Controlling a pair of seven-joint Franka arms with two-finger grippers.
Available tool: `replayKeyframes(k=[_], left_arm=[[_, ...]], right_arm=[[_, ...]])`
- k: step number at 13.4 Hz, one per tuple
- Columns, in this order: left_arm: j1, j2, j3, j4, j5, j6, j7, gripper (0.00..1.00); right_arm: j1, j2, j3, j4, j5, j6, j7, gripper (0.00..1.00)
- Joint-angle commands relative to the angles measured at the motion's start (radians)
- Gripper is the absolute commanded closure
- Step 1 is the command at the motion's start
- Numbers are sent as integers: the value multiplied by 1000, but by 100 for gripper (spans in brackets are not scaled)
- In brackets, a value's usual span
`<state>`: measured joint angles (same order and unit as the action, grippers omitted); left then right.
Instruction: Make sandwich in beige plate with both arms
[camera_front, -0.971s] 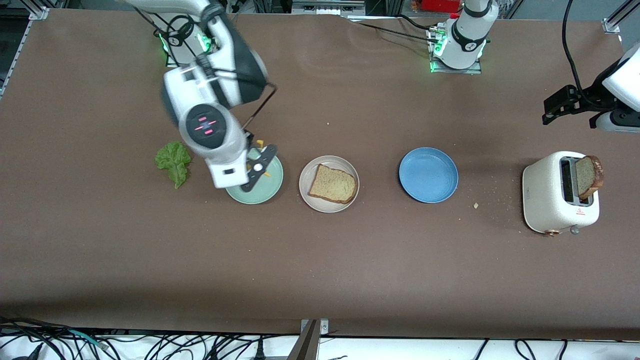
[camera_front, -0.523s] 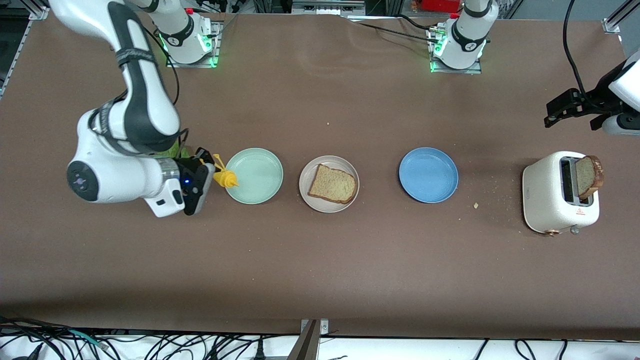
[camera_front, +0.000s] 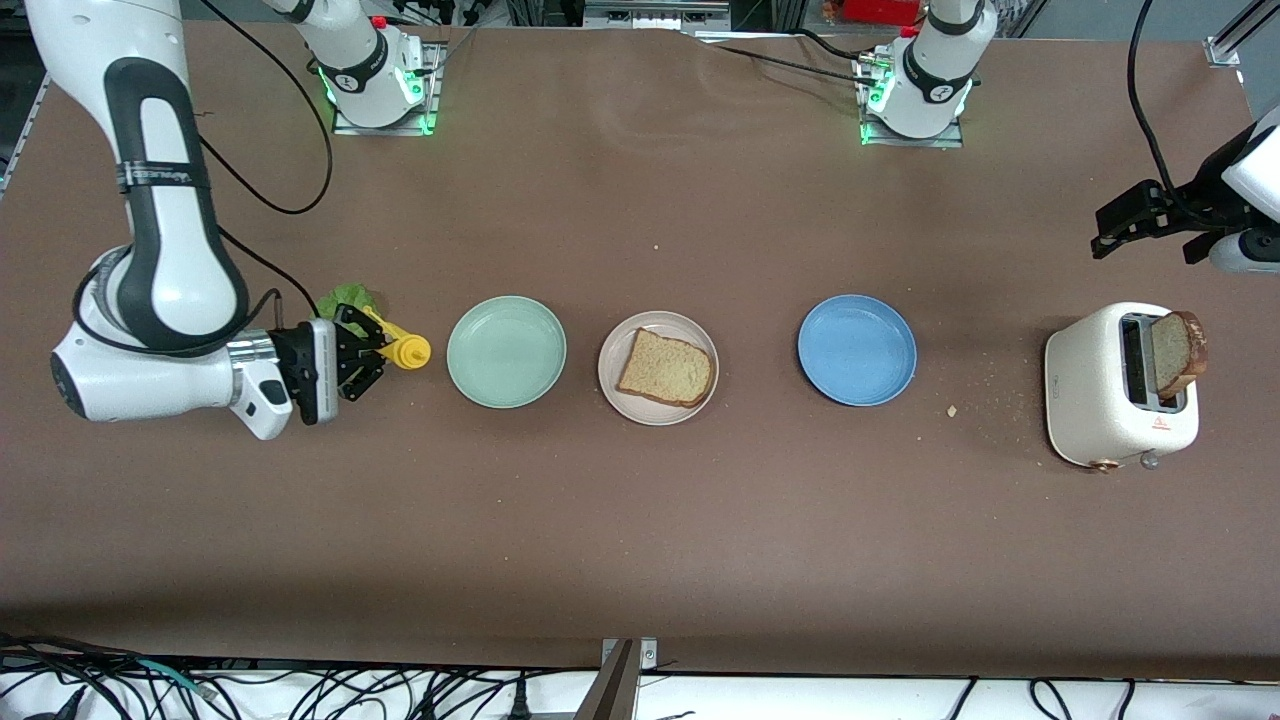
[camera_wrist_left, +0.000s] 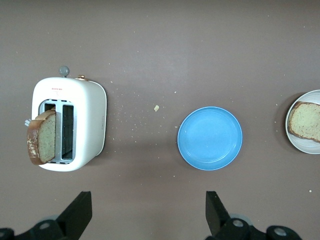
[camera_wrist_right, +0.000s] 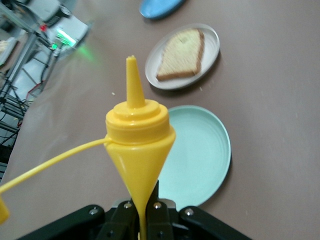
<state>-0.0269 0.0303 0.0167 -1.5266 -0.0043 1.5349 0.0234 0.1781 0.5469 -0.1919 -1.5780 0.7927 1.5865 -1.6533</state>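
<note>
Partly hidden by the right gripper (camera_front: 372, 352), clamped on a yellow squeeze bottle (camera_front: 405, 350) pointing toward 3 o'clock, is ruffled lettuce (camera_front: 345, 298). The round beige plate (camera_front: 658, 415) mid-counter holds one square bread slice (camera_front: 666, 367). Left gripper (camera_front: 1112, 222) hangs open above the toaster (camera_front: 1095, 390).

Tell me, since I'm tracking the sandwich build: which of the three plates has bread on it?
The beige plate, the middle one of the row, holds a bread slice; the mint-green plate and blue plate beside it hold none.
</note>
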Motion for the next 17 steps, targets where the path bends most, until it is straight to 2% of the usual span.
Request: replayKeyframes(k=[1, 4, 8, 17], left_arm=[[5, -3, 3, -9, -20, 19, -5, 0], [13, -1, 3, -9, -14, 24, -5, 0], [13, -1, 2, -7, -22, 22, -7, 0], [12, 11, -1, -7, -23, 24, -5, 0]], right_arm=[[-67, -31, 12, -107, 109, -20, -236, 100], [-133, -1, 14, -198, 204, -48, -490, 100], [-166, 99, 16, -215, 315, -101, -738, 100], [-184, 225, 16, -214, 373, -97, -964, 100]])
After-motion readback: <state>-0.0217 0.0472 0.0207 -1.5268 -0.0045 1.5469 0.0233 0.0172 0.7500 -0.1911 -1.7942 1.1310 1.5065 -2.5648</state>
